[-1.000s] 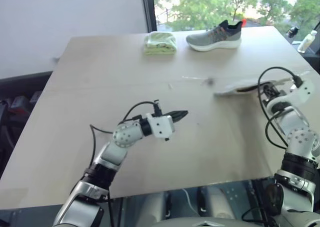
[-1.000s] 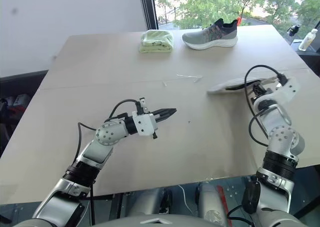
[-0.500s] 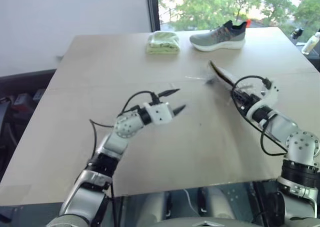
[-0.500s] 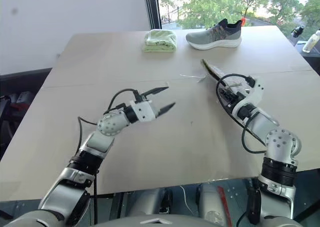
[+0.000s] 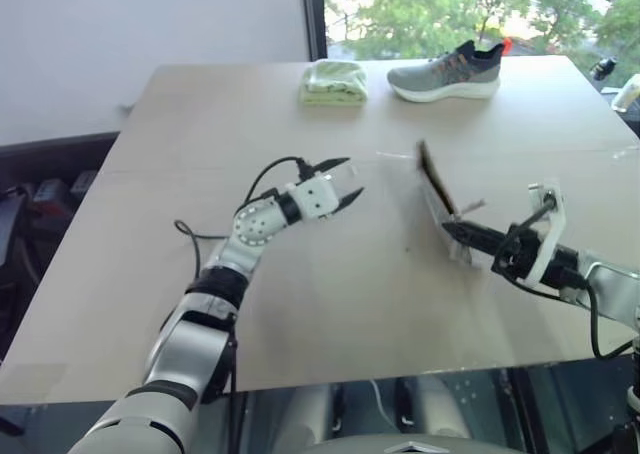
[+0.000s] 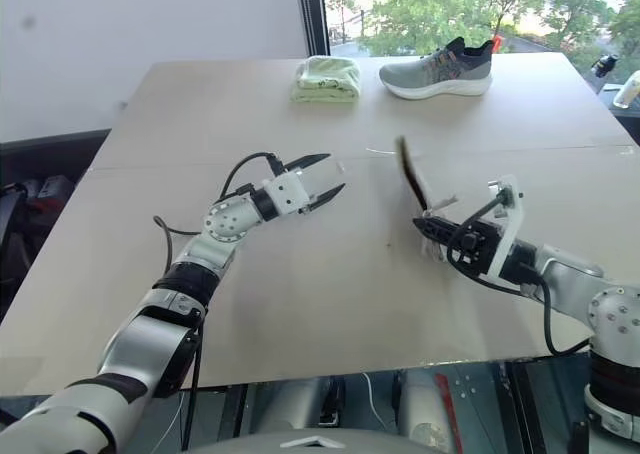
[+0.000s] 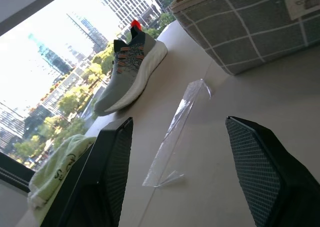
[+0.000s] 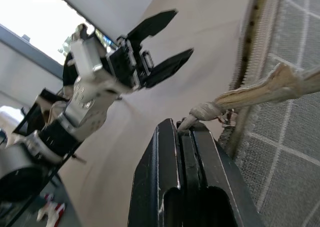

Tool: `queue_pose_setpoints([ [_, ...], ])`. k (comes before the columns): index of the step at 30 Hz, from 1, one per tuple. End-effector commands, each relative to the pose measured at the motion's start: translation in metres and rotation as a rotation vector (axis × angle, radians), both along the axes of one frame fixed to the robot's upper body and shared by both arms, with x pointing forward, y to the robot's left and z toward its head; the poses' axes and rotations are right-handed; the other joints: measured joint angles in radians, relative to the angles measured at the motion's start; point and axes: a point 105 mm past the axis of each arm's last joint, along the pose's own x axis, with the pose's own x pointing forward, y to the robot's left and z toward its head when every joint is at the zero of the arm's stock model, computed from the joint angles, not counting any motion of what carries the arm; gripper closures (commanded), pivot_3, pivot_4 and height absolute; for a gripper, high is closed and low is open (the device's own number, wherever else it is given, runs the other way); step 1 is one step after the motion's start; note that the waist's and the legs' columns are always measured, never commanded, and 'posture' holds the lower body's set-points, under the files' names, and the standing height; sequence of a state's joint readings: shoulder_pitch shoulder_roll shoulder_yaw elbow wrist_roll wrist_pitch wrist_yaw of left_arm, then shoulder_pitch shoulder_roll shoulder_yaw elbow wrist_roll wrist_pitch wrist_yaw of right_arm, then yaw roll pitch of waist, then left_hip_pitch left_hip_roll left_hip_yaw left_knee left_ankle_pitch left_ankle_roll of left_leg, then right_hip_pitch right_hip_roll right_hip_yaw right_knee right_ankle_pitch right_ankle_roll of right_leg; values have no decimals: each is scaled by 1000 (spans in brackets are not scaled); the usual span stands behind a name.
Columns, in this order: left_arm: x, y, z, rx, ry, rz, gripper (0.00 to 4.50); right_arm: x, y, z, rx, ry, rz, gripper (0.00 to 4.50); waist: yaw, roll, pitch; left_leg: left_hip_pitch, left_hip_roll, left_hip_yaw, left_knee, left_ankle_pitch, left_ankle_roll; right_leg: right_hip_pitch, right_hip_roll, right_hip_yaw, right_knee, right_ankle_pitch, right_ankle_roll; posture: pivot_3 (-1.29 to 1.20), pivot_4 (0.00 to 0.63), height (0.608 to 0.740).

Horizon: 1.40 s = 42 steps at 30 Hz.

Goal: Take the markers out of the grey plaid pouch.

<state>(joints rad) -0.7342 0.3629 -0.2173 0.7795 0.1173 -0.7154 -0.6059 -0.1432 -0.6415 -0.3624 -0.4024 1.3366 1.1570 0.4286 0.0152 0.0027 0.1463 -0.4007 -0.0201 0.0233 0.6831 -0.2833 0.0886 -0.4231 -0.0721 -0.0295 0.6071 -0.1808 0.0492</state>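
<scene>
- The right claw (image 6: 425, 226) is clenched on the pull cord (image 8: 250, 94) of the pouch (image 5: 437, 186); in the right wrist view the pale cord runs from the zipper pull straight into the pinched black fingertips (image 8: 185, 137).
- The pouch stands tilted on its edge on the counter (image 5: 200, 124), its upper end leaning away from the robot and its lower end right at the right claw (seen nearly edge-on from the head, so its opening cannot be made out).
- Grey fabric with white grid lines shows in the right wrist view beside the claw, with a zipper track running up along the pouch's edge.
- The left claw (image 5: 340, 182) is released, its two black fingers (image 7: 112, 172) spread wide, hovering above the counter to the left of the pouch, pointing toward it and apart from it.
- In the left wrist view a corner of the pouch sits beyond the open fingers, not between them, and a clear plastic strip (image 7: 175, 132) lies on the counter in the gap.
- No markers can be made out (whether any are inside the pouch cannot be told).
- At the far edge of the counter lie a folded green cloth (image 5: 333, 82) and a grey shoe (image 5: 447, 72), side by side and well apart from both claws.
</scene>
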Motion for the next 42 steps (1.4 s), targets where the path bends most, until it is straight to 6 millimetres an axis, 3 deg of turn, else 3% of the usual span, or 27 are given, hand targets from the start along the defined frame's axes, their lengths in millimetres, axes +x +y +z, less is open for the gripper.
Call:
queue_pose_setpoints([
  [1, -10, -13, 3, -41, 44, -108, 1463, -16, -18, -10, -148, -12, 22, 4500, 2, -1, 0, 0, 0, 0, 1, 0, 0, 0, 0, 0, 0, 0, 0, 0, 150, 740],
  [8, -20, -23, 1, -43, 102, -206, 1463, -19, -48, -24, -286, -2, -56, 4500, -1, -4, 2, 1, 1, 0, 2, 0, 0, 0, -4, 1, 0, 0, 0, 0, 150, 740],
  [14, -48, -31, -12, 14, 180, -350, 1463, -14, -48, -22, -281, -26, -76, 4500, -1, -4, 2, 1, 3, 0, 2, 0, 0, 0, -2, 1, 1, 0, 0, 0, 150, 740],
  [17, -55, -24, -14, 67, 187, -376, 1463, -12, -49, -20, -282, -35, -89, 4500, 0, -4, 2, 1, 3, 0, 2, 0, 0, 0, -2, 3, 0, 0, 0, 0, 150, 740],
  [21, -48, -4, -9, 158, 116, -334, 1463, -9, -52, -19, -290, -39, -98, 4500, 0, -4, 2, 1, 3, 0, 2, 0, 0, 0, -3, 3, 0, 0, -1, 0, 150, 740],
  [24, -47, 0, -5, 193, 58, -334, 1463, -6, -54, -17, -295, -43, -108, 4500, 2, -4, 2, 1, 3, -1, 2, 0, 0, 0, -3, 3, 0, 0, -1, 0, 150, 740],
  [34, -72, -38, -11, 205, -23, -475, 1463, -1, -46, -14, -280, -57, -98, 4500, 2, -4, 2, 0, 0, -1, 2, 0, 0, 0, -7, 3, -1, 0, 0, 0, 150, 740],
  [42, -68, -49, -14, 208, -28, -463, 1463, -1, -43, -12, -273, -66, -106, 4500, 2, -4, 2, 1, 1, -1, 2, 0, 0, 0, -5, 3, 1, 0, 0, 0, 150, 740],
])
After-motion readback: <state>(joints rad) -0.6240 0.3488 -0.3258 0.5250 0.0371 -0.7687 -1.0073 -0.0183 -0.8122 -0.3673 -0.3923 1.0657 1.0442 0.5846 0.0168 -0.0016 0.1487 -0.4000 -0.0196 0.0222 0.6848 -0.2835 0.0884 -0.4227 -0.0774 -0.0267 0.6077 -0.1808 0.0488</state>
